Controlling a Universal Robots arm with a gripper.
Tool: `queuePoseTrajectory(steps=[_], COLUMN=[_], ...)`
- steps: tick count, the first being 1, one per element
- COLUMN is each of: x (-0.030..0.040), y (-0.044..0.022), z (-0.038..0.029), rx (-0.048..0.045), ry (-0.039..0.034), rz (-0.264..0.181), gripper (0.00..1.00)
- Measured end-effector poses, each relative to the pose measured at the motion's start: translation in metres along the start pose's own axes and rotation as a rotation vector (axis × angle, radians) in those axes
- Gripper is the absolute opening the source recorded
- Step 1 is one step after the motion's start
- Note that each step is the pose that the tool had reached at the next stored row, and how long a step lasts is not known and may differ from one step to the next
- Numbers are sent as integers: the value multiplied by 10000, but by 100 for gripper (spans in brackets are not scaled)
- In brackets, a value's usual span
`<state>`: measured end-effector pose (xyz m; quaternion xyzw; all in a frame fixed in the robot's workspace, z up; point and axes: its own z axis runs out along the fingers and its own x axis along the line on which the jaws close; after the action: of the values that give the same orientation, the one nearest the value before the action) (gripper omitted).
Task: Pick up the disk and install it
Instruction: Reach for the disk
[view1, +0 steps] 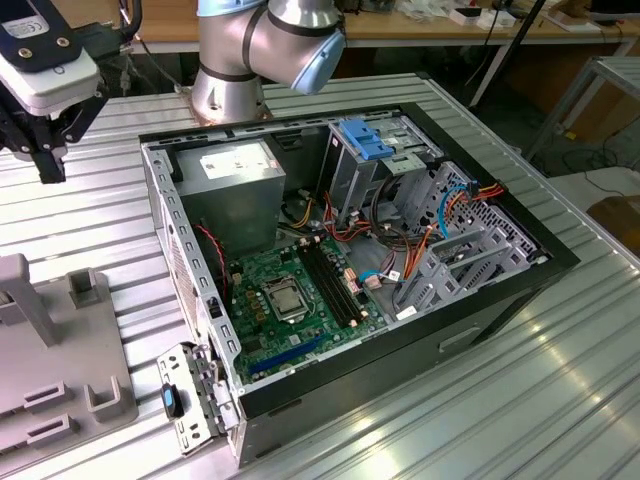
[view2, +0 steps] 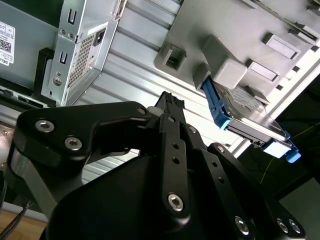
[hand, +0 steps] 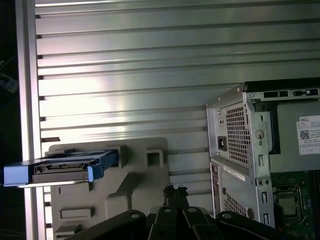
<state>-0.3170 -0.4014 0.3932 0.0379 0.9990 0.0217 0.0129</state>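
Note:
The disk (view2: 248, 121) is a grey drive in a bright blue carrier. It stands on edge in a slot of the grey holder (view2: 235, 30), with its blue end sticking out past the holder's edge. In the first wrist view the disk (hand: 60, 167) lies off to one side of the fingertips. My gripper (view1: 48, 165) hangs above the ribbed table at the exterior view's far left, apart from the disk. Its fingers meet at the tips in both wrist views (view2: 169, 102) (hand: 175, 192), shut with nothing between them.
The open computer case (view1: 186, 290) lies in the middle of the ribbed metal table (view1: 500, 400), with the motherboard (view1: 295, 295), power supply (view1: 235, 180) and a light-blue bracket (view1: 365, 140) inside. The grey holder (view1: 95, 395) sits at the exterior view's lower left. A small blue clip (view1: 170, 400) is on the case's near corner.

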Motion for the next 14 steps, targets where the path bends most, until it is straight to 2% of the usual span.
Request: queuePoseTrajectory(steps=[8, 14], x=[195, 314], y=[-16, -26], z=[-5, -8], rx=[-1, 0], ry=[-1, 0], rz=[-1, 0], gripper=[11, 11])
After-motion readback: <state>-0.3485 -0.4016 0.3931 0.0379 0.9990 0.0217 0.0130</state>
